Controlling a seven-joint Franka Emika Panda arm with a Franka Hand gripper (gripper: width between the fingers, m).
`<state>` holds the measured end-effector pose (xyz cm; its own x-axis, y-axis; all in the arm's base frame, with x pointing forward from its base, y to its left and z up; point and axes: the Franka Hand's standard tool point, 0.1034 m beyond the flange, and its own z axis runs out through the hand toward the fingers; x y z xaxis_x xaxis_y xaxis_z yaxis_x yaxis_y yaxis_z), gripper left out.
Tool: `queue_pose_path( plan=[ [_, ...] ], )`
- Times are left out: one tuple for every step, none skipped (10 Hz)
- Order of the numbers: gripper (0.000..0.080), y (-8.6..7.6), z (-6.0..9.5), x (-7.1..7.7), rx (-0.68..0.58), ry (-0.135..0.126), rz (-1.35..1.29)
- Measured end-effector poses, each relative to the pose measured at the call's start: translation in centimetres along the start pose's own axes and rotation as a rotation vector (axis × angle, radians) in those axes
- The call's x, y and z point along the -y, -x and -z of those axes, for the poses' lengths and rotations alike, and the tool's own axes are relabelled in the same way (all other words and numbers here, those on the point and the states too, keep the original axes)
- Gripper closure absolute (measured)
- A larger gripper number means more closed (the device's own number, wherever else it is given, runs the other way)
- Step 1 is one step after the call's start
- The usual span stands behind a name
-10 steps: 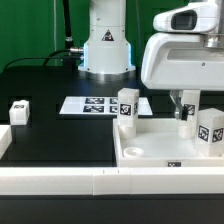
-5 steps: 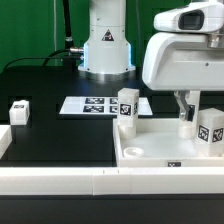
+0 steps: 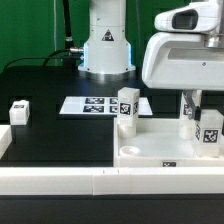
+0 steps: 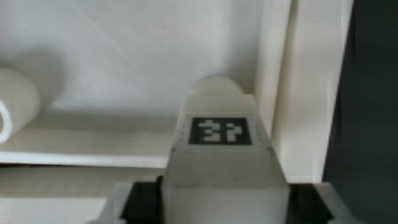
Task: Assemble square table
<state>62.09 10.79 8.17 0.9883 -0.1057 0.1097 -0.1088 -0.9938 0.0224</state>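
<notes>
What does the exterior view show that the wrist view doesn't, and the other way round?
Only the exterior view shows the marker board, a loose leg lying on the black table, another leg standing at the tabletop's corner, and the arm's base. Only the wrist view shows a close look down a tagged leg between the gripper fingers. Both show the white tabletop and that leg by the gripper.

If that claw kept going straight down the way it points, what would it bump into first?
Most likely the tabletop by its rim, under the white tagged leg held between the claw's fingers. Depth is hard to judge; it may already be touching.
</notes>
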Motion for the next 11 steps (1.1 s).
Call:
queue_pose_path(
  plan=[
    [0.0511,-0.1,0.0,-0.3,-0.001,-0.007,-0.118],
    [0.0511,-0.2,0.0,-0.5,0.0,-0.011,-0.213],
    [0.0511,-0.2,0.0,-0.8,0.0,-0.009,-0.319],
    [0.0511,-0.3,0.0,-1.2,0.0,-0.005,-0.407],
    [0.0511,-0.3,0.0,-1.6,0.001,0.003,-0.523],
    [0.0505,-0.3,0.0,-2.5,0.011,0.019,-0.655],
    [0.0505,-0.2,0.0,-3.2,0.015,0.033,-0.714],
    [0.0498,-0.2,0.0,-3.4,0.015,0.037,-0.744],
    [0.0498,-0.2,0.0,-3.3,0.016,0.034,-0.773],
    [0.0315,-0.3,0.2,-3.4,0.013,0.031,-0.731],
    [0.0184,-0.4,2.6,-4.3,0.005,0.003,-0.64]
  ],
)
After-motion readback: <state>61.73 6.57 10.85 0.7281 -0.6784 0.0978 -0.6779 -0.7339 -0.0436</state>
